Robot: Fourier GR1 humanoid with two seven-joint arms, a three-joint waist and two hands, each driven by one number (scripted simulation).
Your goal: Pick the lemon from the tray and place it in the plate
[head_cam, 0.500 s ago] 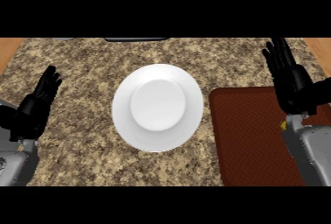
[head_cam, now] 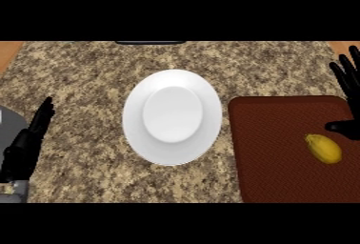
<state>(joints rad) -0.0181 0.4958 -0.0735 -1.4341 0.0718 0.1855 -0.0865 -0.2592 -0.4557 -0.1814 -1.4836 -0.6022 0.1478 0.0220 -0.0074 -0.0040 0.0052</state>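
Right black hand (head_cam: 346, 83) is swinging outward since a moment ago, uncovering the small yellow oval lemon (head_cam: 323, 148) sitting on the dark red-brown tray (head_cam: 281, 128), right of the white round plate (head_cam: 172, 143). Its fingers are spreading straight, thumb just beside the lemon. Left black hand (head_cam: 26, 145) is idling, fingers straight. Lemon's looking light, firm and roll-prone, so I'm betting on grabbing across its middle.

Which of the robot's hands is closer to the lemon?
Right. The right hand is at the tray, thumb just beside the lemon; the left hand is far off at the left of the counter, beyond the plate.
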